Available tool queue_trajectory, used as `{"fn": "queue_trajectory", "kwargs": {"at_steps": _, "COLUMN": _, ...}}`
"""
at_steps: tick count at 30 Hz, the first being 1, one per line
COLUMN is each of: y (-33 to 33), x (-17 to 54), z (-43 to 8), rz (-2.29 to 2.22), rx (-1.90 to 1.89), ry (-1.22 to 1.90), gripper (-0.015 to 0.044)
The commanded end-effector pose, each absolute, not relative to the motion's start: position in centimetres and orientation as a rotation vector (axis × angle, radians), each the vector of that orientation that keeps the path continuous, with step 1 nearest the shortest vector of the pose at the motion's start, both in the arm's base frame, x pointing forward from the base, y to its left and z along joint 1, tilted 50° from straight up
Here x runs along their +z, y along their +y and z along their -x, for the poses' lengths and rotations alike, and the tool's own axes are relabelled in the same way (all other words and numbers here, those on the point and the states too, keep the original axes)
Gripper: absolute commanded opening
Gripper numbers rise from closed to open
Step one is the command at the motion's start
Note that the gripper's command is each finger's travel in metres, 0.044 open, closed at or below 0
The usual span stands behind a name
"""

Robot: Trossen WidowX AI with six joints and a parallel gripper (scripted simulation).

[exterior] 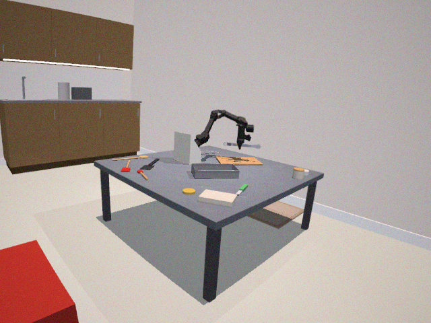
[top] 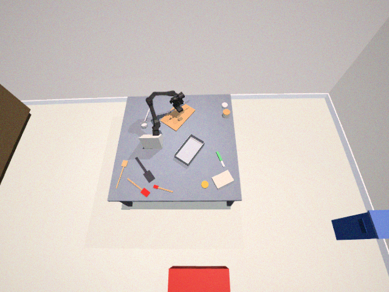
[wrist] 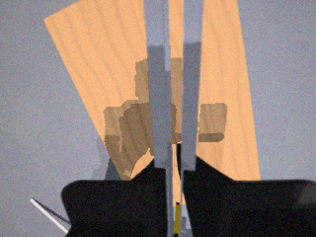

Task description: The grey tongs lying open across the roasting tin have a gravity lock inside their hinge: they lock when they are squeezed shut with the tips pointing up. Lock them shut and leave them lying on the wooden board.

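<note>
My gripper (top: 179, 109) (exterior: 240, 147) (wrist: 174, 148) points down and is shut on the grey tongs (exterior: 254, 146) (wrist: 192, 99). It holds them in the air above the wooden board (top: 175, 126) (exterior: 225, 161) (wrist: 217, 59). The tongs lie about level across the fingers, with a ring at one end and a yellow mark near the hinge. In the wrist view their two arms run up the picture almost parallel, with a narrow gap between. Whether the lock is engaged cannot be seen. The roasting tin (top: 189, 151) (exterior: 215, 173) holds no tongs.
A pale upright panel (top: 151, 142) (exterior: 182, 147) stands by the arm's base. A ladle (top: 143, 125) lies left of the arm. A jar (top: 226, 114) (exterior: 298, 173) stands at the right. A green-handled knife (top: 219, 156) and several turners lie farther forward.
</note>
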State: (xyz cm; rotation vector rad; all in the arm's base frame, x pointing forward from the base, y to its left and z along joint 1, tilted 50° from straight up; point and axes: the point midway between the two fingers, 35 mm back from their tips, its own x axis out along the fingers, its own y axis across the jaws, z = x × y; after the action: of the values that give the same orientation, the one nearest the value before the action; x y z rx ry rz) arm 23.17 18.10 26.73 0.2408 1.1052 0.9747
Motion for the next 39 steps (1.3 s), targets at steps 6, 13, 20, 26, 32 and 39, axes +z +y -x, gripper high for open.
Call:
{"fn": "queue_trajectory", "kwargs": {"at_steps": 6, "y": 17.9, "x": 26.5, "z": -23.0, "rz": -0.237, "rx": 0.918, "ry": 1.017, "gripper": -0.0150}}
{"fn": "queue_trajectory", "kwargs": {"at_steps": 13, "y": 17.7, "x": 26.2, "z": -22.8, "rz": -0.249, "rx": 0.864, "ry": 0.909, "gripper": -0.0150}}
{"fn": "queue_trajectory", "kwargs": {"at_steps": 20, "y": 17.4, "x": 26.2, "z": -22.7, "rz": -0.281, "rx": 0.815, "ry": 0.794, "gripper": -0.0150}}
{"fn": "queue_trajectory", "kwargs": {"at_steps": 26, "y": 17.1, "x": 26.4, "z": -22.5, "rz": -0.322, "rx": 0.781, "ry": 0.694, "gripper": -0.0150}}
{"fn": "queue_trajectory", "kwargs": {"at_steps": 32, "y": 16.7, "x": 26.6, "z": -22.2, "rz": -0.374, "rx": 0.752, "ry": 0.591, "gripper": -0.0150}}
{"fn": "queue_trajectory", "kwargs": {"at_steps": 39, "y": 16.2, "x": 26.9, "z": -21.8, "rz": -0.450, "rx": 0.728, "ry": 0.469, "gripper": -0.0150}}
